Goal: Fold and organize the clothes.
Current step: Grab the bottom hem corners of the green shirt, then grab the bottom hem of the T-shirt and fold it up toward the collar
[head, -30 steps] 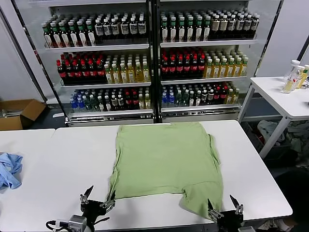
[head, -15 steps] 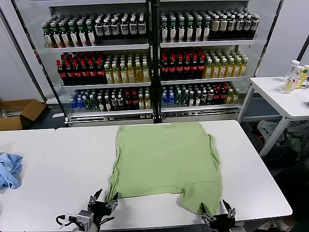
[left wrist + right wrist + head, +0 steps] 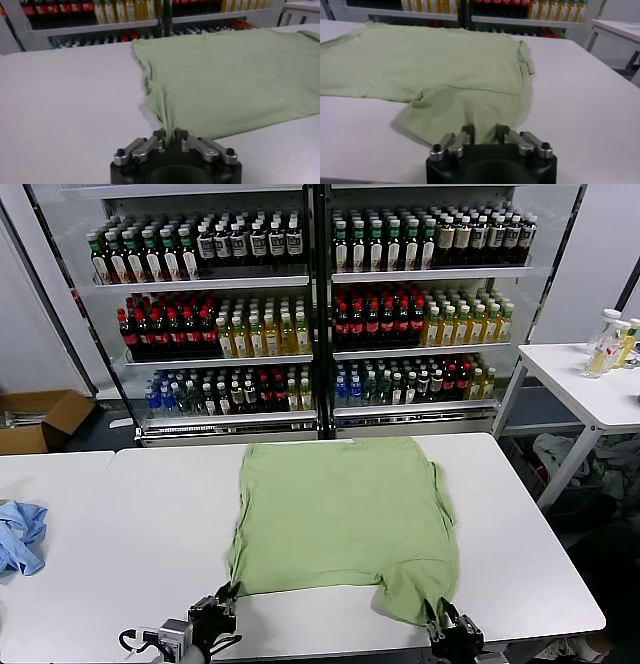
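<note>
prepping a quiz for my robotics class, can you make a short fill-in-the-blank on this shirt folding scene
1. The pale green T-shirt lies on a ____ table.
2. The left gripper is shut on the shirt's near ____ corner.
3. A crumpled ____ cloth sits at the table's far left.
4. Behind the table, the shelves hold rows of ____.

Missing words: white; left; blue; bottles
</note>
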